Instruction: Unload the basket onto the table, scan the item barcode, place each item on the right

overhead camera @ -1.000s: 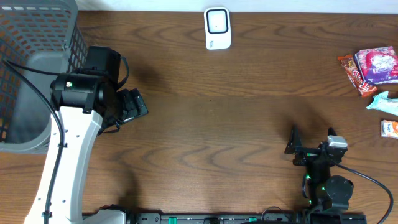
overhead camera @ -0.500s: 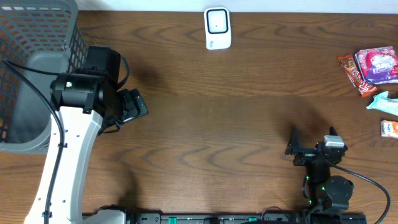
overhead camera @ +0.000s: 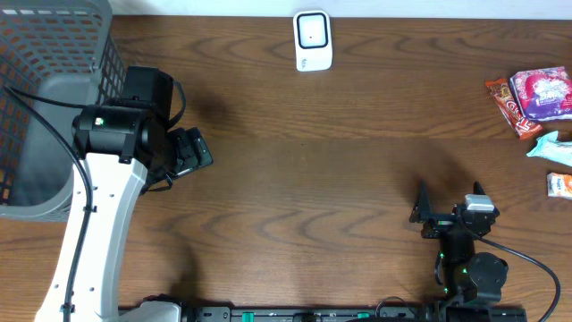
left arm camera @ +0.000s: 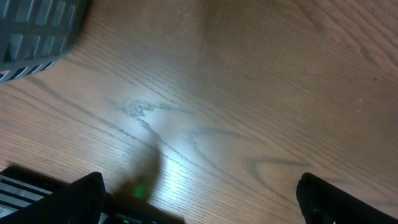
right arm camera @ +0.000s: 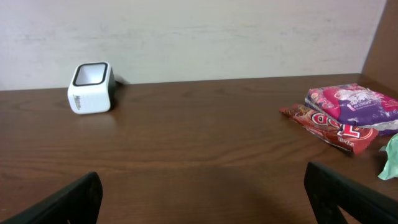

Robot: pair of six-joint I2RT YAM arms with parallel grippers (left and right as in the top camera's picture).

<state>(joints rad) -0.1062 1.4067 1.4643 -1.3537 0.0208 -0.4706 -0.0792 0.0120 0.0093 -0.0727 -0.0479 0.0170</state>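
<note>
A dark wood bench [overhead camera: 340, 161] fills the view, with a pale wall [right arm camera: 186, 31] behind it. At the far left stands a grey basket [overhead camera: 54, 45]. Just beside it the left pincer [overhead camera: 189, 152] hangs over bare wood, jaws wide, holding nothing. The white scanner [overhead camera: 313, 40] sits at the far edge, near the middle. Low on the right, the right pincer [overhead camera: 447, 210] is wide and empty too. At the right edge, well apart from both pincers, lie a red bar [overhead camera: 511, 109] touching a purple pack [overhead camera: 541, 94], a teal pack [overhead camera: 552, 148] and an orange packet [overhead camera: 560, 185].
</note>
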